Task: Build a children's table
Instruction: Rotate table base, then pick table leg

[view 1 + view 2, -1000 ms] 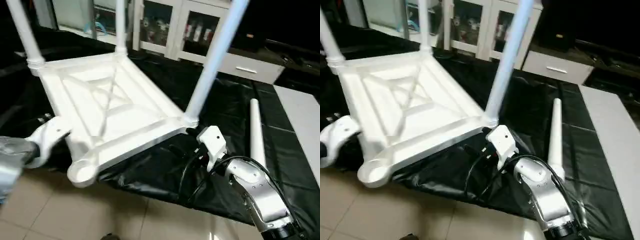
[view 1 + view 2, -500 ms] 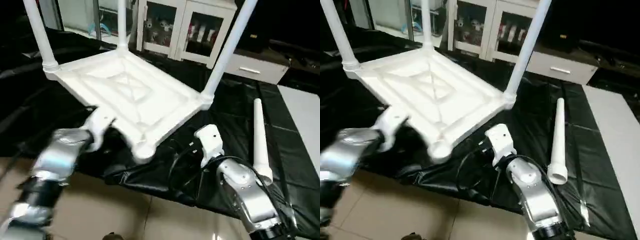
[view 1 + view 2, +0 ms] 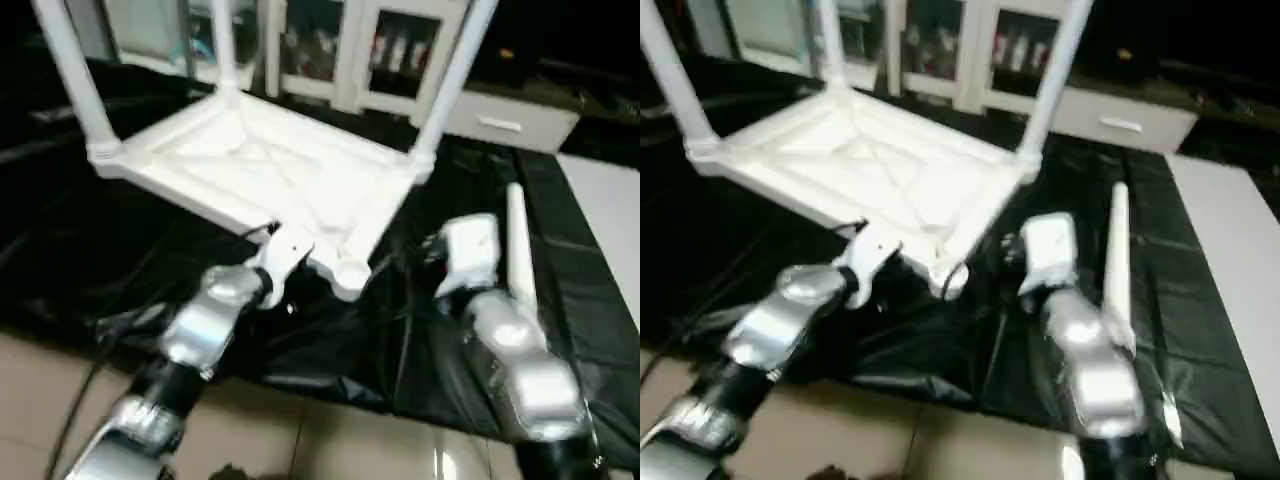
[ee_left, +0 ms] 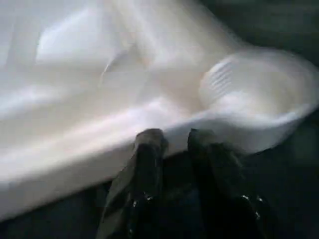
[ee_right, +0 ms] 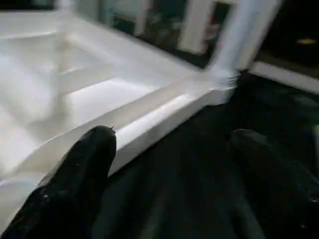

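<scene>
We see the inverted tabletop (image 3: 270, 175) on the black work surface (image 3: 90, 270) with three legs (image 3: 445, 85) seated; the fourth leg (image 3: 517, 250) lies loose beside it and the near corner socket (image 3: 350, 275) stands empty. Our left gripper (image 4: 174, 142) stands narrowly parted at the tabletop's edge, whether gripping it we cannot tell. Our right gripper (image 5: 172, 149) is wide open and empty.

1. A black cover (image 3: 80, 250), creased and shiny, lies over the work surface.
2. The floor (image 3: 330, 440) below its near edge is pale glossy tile with thin joints and a bright glint of light.
3. A white cabinet (image 3: 340, 50) with glass doors stands at the back, small blurred items on its shelves.
4. A low white drawer unit (image 3: 505, 120) sits beside it.
</scene>
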Available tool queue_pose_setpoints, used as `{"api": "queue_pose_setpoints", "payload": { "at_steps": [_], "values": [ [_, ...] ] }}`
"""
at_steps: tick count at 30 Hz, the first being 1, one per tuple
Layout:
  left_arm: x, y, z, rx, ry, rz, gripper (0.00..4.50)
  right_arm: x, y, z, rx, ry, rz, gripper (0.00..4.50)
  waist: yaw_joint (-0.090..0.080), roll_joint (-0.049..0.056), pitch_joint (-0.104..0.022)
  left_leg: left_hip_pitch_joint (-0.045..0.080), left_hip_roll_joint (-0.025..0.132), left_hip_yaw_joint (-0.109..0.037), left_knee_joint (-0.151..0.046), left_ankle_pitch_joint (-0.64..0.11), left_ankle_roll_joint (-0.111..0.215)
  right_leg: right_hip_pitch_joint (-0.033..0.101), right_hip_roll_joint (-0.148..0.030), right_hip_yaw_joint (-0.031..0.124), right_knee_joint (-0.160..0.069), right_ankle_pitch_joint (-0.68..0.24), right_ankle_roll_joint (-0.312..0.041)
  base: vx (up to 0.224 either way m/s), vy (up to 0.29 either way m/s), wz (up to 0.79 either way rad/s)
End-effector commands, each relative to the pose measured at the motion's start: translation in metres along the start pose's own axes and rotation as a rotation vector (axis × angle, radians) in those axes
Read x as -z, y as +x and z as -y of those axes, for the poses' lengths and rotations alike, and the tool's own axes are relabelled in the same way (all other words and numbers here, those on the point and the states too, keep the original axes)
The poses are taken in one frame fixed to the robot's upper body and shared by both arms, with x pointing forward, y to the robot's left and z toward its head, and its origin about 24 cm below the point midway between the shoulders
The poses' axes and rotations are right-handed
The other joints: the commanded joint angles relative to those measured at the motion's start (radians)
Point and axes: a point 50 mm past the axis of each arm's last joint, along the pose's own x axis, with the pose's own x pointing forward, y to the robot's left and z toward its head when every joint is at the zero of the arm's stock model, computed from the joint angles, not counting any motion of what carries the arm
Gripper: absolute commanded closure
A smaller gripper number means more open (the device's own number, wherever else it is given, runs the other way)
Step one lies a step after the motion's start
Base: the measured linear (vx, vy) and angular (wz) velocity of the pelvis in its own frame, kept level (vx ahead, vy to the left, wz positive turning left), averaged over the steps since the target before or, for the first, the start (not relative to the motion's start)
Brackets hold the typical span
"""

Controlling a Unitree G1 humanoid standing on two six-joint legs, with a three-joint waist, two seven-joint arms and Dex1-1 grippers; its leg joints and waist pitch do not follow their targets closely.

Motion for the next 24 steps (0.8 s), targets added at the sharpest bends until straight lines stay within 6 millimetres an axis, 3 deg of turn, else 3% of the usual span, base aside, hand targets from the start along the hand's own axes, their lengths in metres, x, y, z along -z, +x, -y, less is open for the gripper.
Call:
{"api": "queue_pose_setpoints", "payload": {
  "at_steps": [1, 2, 3, 4, 8, 9, 11, 12, 13, 15, 16, 17, 19, 20, 24],
  "values": [
    [-0.010, -0.007, 0.004, 0.056, 0.000, 0.057, 3.29, 0.001, 0.000, 0.013, 0.058, 0.019, -0.047, 0.12, -0.005, 0.021, -0.072, 0.016, 0.023, -0.007, -0.064, -0.187, -0.040, 0.043, -0.065, 0.043, -0.053, -0.044, -0.160, 0.000, 0.000, 0.00],
    [-0.012, -0.011, 0.007, 0.087, 0.001, 0.081, 3.29, 0.000, 0.002, 0.020, 0.084, 0.013, -0.073, 0.05, -0.006, 0.021, -0.072, 0.016, 0.022, -0.006, -0.064, -0.186, -0.038, 0.044, -0.065, 0.043, -0.055, -0.057, -0.155, 0.000, 0.000, 0.00],
    [-0.016, -0.025, 0.016, 0.209, -0.001, 0.112, 3.29, 0.004, 0.011, 0.042, 0.124, 0.013, -0.197, 0.05, -0.010, 0.014, -0.071, 0.011, 0.020, -0.004, -0.065, -0.184, -0.036, 0.046, -0.063, 0.044, -0.057, -0.066, -0.151, 0.000, 0.000, 0.00],
    [-0.016, -0.026, 0.017, 0.218, -0.001, 0.114, 3.29, 0.004, 0.012, 0.044, 0.127, 0.013, -0.205, 0.05, -0.015, 0.017, -0.072, 0.013, 0.020, -0.010, -0.067, -0.195, -0.044, 0.048, -0.065, 0.040, -0.051, -0.101, -0.157, 0.000, 0.000, 0.00],
    [-0.020, -0.035, 0.031, 0.356, 0.034, 0.114, 3.29, 0.009, 0.025, 0.074, 0.168, 0.055, -0.367, 0.05, -0.015, 0.014, -0.067, 0.017, 0.018, 0.002, -0.059, -0.218, -0.048, 0.036, -0.063, 0.045, -0.063, -0.160, -0.141, 0.000, 0.000, 0.00],
    [-0.021, -0.035, 0.033, 0.374, 0.048, 0.112, 3.29, 0.010, 0.028, 0.080, 0.176, 0.061, -0.400, 0.05, -0.018, 0.005, -0.070, 0.011, 0.016, -0.002, -0.060, -0.204, -0.045, 0.044, -0.063, 0.042, -0.059, -0.178, -0.139, 0.000, 0.000, 0.00],
    [-0.026, -0.034, 0.033, 0.358, 0.071, 0.124, 3.29, 0.012, 0.030, 0.088, 0.195, 0.044, -0.453, 0.05, -0.019, 0.000, -0.067, 0.009, 0.016, 0.001, -0.055, -0.207, -0.049, 0.040, -0.063, 0.043, -0.060, -0.196, -0.141, 0.000, 0.000, 0.00],
    [-0.031, -0.033, 0.032, 0.339, 0.089, 0.139, 3.29, 0.015, 0.031, 0.096, 0.220, 0.007, -0.505, 0.05, -0.020, -0.008, -0.065, 0.008, 0.016, 0.004, -0.054, -0.210, -0.045, 0.039, -0.064, 0.043, -0.066, -0.216, -0.134, 0.000, 0.000, 0.00],
    [-0.035, -0.035, 0.031, 0.329, 0.103, 0.150, 3.29, 0.018, 0.031, 0.101, 0.239, -0.002, -0.541, 0.05, -0.019, -0.005, -0.068, 0.007, 0.016, 0.001, -0.053, -0.204, -0.047, 0.041, -0.065, 0.042, -0.062, -0.222, -0.136, 0.000, 0.000, 0.00],
    [-0.038, -0.038, 0.031, 0.330, 0.112, 0.152, 3.29, 0.022, 0.030, 0.105, 0.244, 0.016, -0.589, 0.05, -0.018, -0.004, -0.067, 0.007, 0.016, 0.003, -0.051, -0.191, -0.045, 0.040, -0.065, 0.043, -0.063, -0.218, -0.131, 0.000, 0.000, 0.00],
    [-0.038, -0.038, 0.031, 0.331, 0.112, 0.152, 3.29, 0.023, 0.030, 0.106, 0.244, 0.018, -0.593, 0.05, -0.018, -0.015, -0.068, 0.007, 0.016, 0.005, -0.050, -0.187, -0.041, 0.040, -0.064, 0.043, -0.065, -0.218, -0.128, 0.000, 0.000, 0.00],
    [-0.040, -0.041, 0.032, 0.344, 0.099, 0.140, 3.29, 0.033, 0.027, 0.110, 0.245, 0.040, -0.654, 0.05, -0.017, -0.010, -0.069, 0.007, 0.017, 0.003, -0.050, -0.177, -0.038, 0.041, -0.065, 0.042, -0.060, -0.211, -0.131, 0.000, 0.000, 0.00],
    [-0.041, -0.043, 0.033, 0.359, 0.098, 0.131, 3.29, 0.043, 0.024, 0.114, 0.251, 0.064, -0.708, 0.05, -0.018, -0.018, -0.069, 0.006, 0.017, 0.005, -0.047, -0.170, -0.037, 0.038, -0.065, 0.040, -0.058, -0.210, -0.139, 0.000, 0.000, 0.00],
    [-0.040, -0.044, 0.033, 0.366, 0.095, 0.127, 3.02, 0.048, 0.022, 0.114, 0.250, 0.081, -0.726, 0.00, -0.018, -0.020, -0.070, 0.005, 0.017, 0.005, -0.046, -0.166, -0.036, 0.039, -0.065, 0.040, -0.058, -0.206, -0.141, 0.000, 0.000, 0.00],
    [-0.039, -0.047, 0.037, 0.402, 0.077, 0.112, 2.80, 0.063, 0.017, 0.113, 0.229, 0.178, -0.790, 0.00, -0.018, -0.022, -0.070, 0.004, 0.016, 0.006, -0.044, -0.166, -0.036, 0.038, -0.064, 0.039, -0.056, -0.202, -0.145, 0.000, 0.000, 0.00]
  ]
}}
